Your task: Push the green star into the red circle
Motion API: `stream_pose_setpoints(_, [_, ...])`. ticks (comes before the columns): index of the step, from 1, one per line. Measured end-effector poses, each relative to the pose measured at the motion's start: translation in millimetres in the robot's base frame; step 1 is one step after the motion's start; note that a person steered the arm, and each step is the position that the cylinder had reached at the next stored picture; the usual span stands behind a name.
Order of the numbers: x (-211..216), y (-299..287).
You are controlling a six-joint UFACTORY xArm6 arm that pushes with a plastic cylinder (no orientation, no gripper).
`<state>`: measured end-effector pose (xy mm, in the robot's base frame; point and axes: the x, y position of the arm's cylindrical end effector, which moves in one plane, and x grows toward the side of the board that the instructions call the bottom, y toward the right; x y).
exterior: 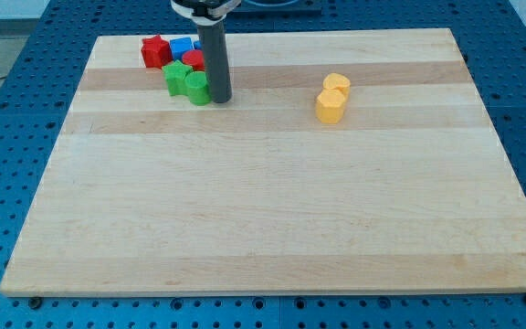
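Note:
The green star (176, 77) lies near the view's top left, touching a green round block (196, 88) on its right. The red circle (193, 60) sits just above them, partly hidden behind my rod. My tip (221, 99) rests on the board right beside the green round block, on its right side, and lower right of the green star.
A red block (155, 51) and a blue block (182, 47) lie at the top of the same cluster. Two yellow blocks, one (337, 85) above the other (331, 106), touch each other right of centre. The wooden board (272, 219) sits on a blue perforated table.

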<state>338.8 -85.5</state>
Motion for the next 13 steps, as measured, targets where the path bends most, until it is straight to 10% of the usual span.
stream_pose_setpoints(3, [0, 9])
stream_pose_setpoints(7, [60, 198])
stream_pose_setpoints(13, [20, 141])
